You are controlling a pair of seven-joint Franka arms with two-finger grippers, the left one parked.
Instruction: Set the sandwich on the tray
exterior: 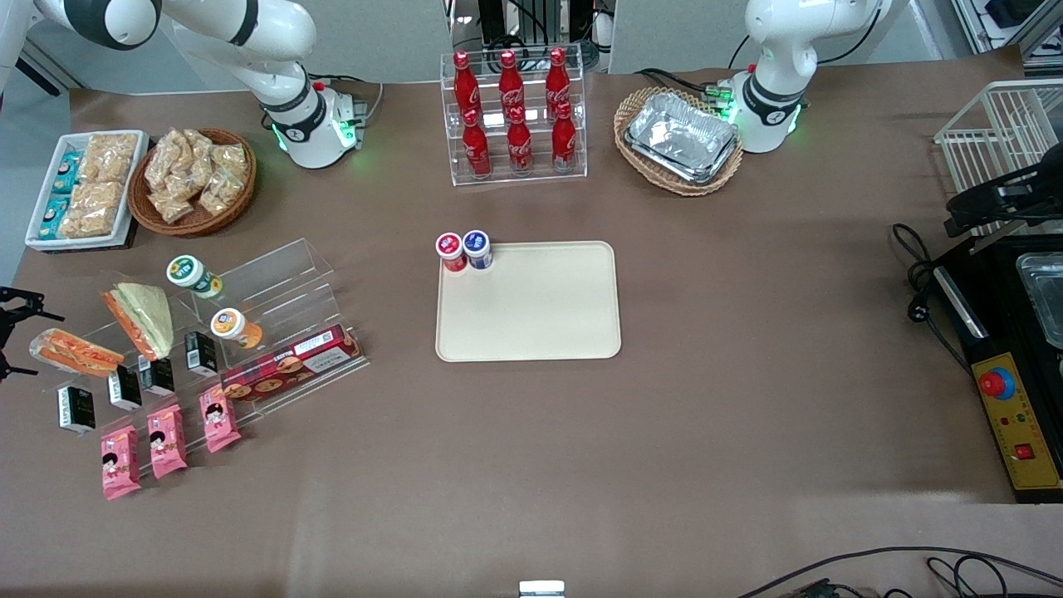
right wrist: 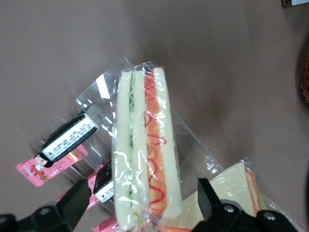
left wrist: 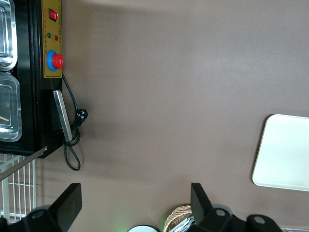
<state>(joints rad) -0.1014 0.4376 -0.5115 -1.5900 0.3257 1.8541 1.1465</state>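
The gripper (exterior: 7, 330) stood at the working arm's end of the table, its two fingers (right wrist: 72, 205) spread wide apart with the sandwich (right wrist: 146, 145) lying between and below them, not yet clamped; whether the pads touched the wrapper could not be told. The sandwich (exterior: 76, 351), a clear-wrapped wedge with pale bread and an orange-red filling stripe, rested on the top step of a clear acrylic display stand (exterior: 274, 286), just beside the larger triangular sandwich (exterior: 141, 319) with a pale green-cream face. Small black cartons (exterior: 124, 387) and pink snack packets (exterior: 167, 441) printed with a cartoon face occupied the lower steps; their lettering was too small to read, as was the print on the long red biscuit box (exterior: 291, 363). The cream-beige tray (exterior: 531, 311) lay near the table's centre, well apart from the sandwich, with two small capped cups (exterior: 464, 250), one red-lidded and one blue-lidded, standing on the corner farthest from the front camera. Farther from that camera than the tray stood a clear rack of red Coca-Cola bottles (exterior: 514, 116), and beside it a wicker basket of silver foil trays (exterior: 681, 139). The brown table covering (exterior: 747, 349) was plain and matte, with a yellow-panelled control box (exterior: 1017, 419) toward the parked arm's end.
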